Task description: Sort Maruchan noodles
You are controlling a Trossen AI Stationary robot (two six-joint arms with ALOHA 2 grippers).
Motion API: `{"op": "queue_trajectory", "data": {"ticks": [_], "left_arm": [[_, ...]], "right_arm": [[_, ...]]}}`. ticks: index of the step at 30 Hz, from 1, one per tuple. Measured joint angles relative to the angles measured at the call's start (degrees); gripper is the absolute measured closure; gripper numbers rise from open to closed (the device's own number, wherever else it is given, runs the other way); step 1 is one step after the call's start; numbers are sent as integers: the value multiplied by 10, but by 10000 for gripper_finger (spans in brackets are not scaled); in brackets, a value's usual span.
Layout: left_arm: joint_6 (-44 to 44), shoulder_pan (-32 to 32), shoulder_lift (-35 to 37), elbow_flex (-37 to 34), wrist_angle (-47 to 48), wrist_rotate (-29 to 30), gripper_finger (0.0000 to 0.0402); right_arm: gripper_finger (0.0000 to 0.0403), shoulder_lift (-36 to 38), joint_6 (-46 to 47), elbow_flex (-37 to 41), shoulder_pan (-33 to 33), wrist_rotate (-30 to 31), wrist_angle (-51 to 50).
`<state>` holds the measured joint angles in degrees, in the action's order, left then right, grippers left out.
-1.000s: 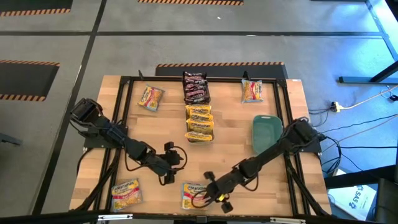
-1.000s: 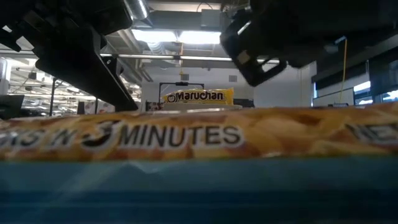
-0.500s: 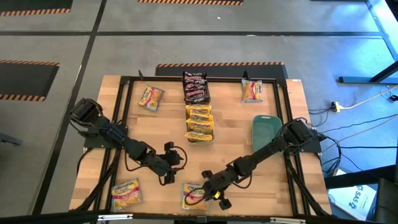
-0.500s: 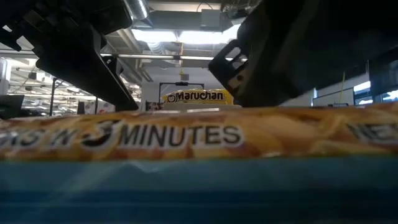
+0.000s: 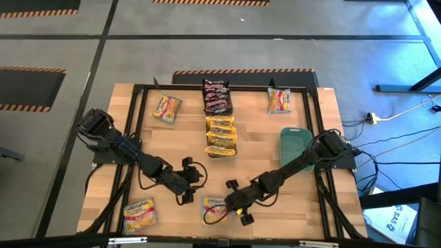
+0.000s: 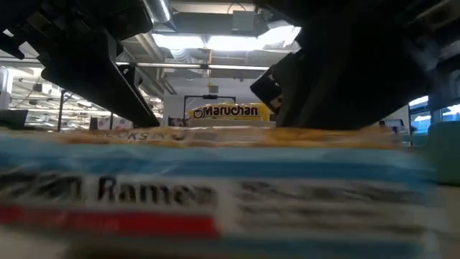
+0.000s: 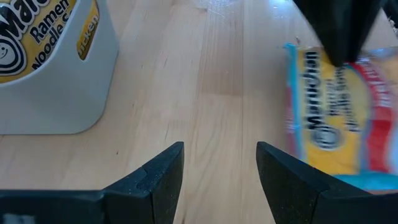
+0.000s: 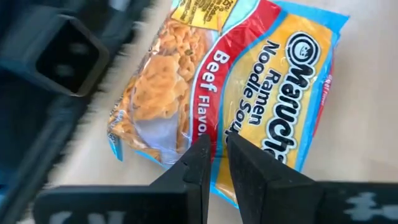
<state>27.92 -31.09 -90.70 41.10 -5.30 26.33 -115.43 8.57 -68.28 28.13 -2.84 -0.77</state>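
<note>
From my remote station I watch the right gripper (image 5: 231, 207) work at the near edge of the table (image 5: 255, 131), its fingers (image 8: 198, 163) pinched nearly together over a beef-flavour Maruchan packet (image 8: 236, 93). In the high view that packet (image 5: 215, 210) lies at the near edge, and the low view shows it tilted up, its face turned to the lens, which I judge means it is not lying flat.

The left gripper (image 5: 187, 180) waits just left of it, low over bare wood, fingers (image 7: 158, 177) spread wide and holding nothing; I read that as keeping clear while the other arm works.

The rest of the noodles sit where sorting seems to want them: dark brown-red packets (image 5: 216, 97) stacked at the far middle, yellow packets (image 5: 220, 135) in a row just nearer. Three loose orange-yellow packets remain apart: one at the far left (image 5: 167, 108), one at the far right (image 5: 278, 100), one at the near left corner (image 5: 140, 213).

A teal bin (image 5: 294, 147) sits on the right side, beside the right arm.

I judge the sort roughly half done, with the beef-flavour packet next to join its kind.
</note>
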Motion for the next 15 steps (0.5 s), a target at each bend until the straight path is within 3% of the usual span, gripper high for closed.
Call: {"op": "queue_trajectory", "data": {"ticks": [10, 15], "left_arm": [[1, 0, 0, 0, -1, -4, 207], [5, -3, 0, 0, -8, -8, 207]], "right_arm": [[350, 54, 33, 4, -1, 198, -178], [350, 105, 80, 3, -1, 253, -267]]}}
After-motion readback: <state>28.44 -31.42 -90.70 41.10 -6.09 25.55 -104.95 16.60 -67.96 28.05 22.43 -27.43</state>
